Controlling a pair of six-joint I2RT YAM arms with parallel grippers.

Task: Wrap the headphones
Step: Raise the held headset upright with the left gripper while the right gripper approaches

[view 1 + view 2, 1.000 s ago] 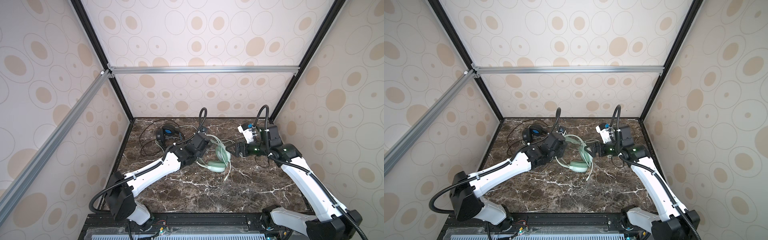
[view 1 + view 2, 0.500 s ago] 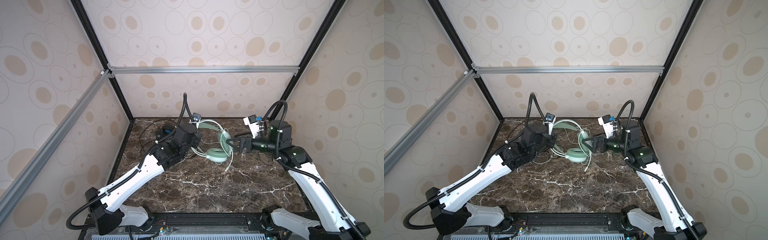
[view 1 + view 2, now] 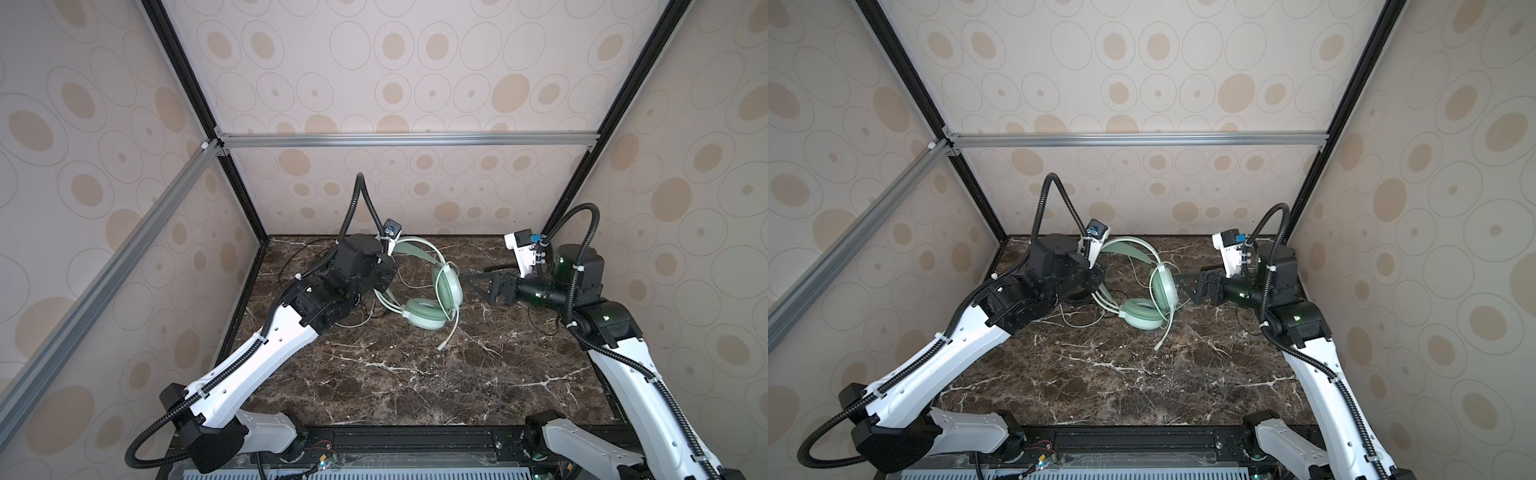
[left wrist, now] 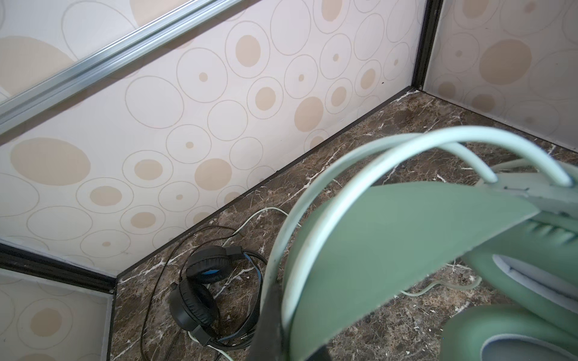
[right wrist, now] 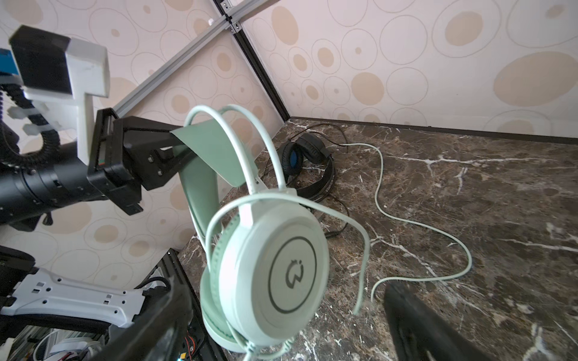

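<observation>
The left gripper (image 5: 171, 137), jaws clenched on the inner band of the mint-green headset (image 3: 446, 286), holds it raised at the centre of both top views. A second ago the headset was already tilted up, only lower, with that arm stretched low over it. One ear cup stands upright and the other hangs below it, close to the stone; whether it touches cannot be told. The pale cord (image 5: 438, 225) trails across the tabletop. The right gripper (image 3: 478, 279), jaws spread wide and empty, sits just right of the upright cup and apart from it, much where it was a second ago. The black headset (image 4: 200, 281) lies in the far left corner. In both top views the raised left arm now hides it.
</observation>
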